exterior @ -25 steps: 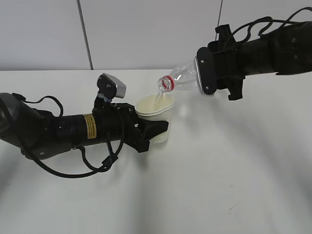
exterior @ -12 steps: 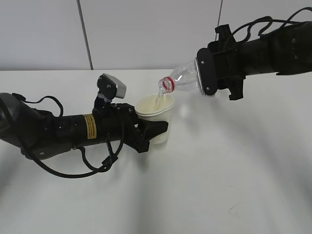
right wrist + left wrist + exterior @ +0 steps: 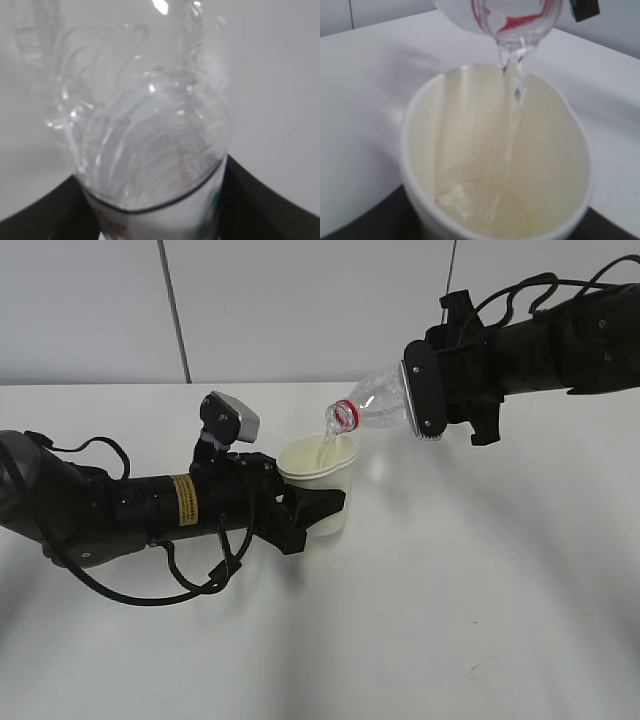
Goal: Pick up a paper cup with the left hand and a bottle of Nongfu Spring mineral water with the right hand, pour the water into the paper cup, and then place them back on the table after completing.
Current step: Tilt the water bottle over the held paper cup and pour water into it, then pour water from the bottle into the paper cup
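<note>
While water (image 3: 512,125) streams down, bottle (image 3: 375,400), clamped in right hand (image 3: 425,400), lies neck-down-left, mouth just above rim of paper cup (image 3: 325,490) clamped by left gripper (image 3: 315,508).

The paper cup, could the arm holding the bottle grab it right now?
Probably not. The right gripper is shut on the bottle, which is pouring water, and the left gripper already clasps the paper cup, so its sides are taken.

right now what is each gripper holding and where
Left gripper: off-white paper cup, by its lower side wall. Right gripper: clear plastic water bottle, around its body.
</note>
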You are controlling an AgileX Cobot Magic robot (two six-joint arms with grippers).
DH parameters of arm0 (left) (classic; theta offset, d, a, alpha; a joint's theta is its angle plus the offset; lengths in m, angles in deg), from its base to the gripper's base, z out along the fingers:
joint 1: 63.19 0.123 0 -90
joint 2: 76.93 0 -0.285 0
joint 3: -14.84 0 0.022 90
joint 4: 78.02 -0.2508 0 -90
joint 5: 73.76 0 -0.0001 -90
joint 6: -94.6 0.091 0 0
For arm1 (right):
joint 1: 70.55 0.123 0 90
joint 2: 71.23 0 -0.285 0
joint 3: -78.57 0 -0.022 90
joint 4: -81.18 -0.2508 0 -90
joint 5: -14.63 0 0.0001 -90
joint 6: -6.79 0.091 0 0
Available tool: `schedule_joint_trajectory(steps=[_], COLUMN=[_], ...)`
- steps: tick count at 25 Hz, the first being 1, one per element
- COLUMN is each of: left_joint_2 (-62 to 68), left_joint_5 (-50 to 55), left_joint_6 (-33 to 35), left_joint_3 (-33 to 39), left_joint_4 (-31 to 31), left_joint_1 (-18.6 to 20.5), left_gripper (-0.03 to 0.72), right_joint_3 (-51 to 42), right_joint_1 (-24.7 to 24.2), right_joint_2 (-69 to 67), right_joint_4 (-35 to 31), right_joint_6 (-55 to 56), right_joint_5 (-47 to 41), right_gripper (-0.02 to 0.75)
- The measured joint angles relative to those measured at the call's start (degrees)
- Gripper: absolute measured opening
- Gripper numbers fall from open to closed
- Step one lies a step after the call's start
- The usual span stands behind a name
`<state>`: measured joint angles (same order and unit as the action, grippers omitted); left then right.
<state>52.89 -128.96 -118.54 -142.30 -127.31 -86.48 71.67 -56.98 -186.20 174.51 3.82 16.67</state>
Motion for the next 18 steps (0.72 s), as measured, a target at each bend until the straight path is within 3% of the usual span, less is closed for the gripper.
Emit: schedule_joint_trajectory(steps=[18], left_joint_2=[0.00], left_joint_5=[0.00], left_joint_6=[0.00], left_joint_3=[0.00], left_joint_4=[-0.18], left_joint_1=[0.00], left_gripper=[0.377], right_joint_3=[0.00], right_joint_1=[0.00], right_joint_2=[0.00], right_joint_4=[0.41], right_joint_6=[0.00], right_joint_5=[-0.04], right_gripper=[0.437])
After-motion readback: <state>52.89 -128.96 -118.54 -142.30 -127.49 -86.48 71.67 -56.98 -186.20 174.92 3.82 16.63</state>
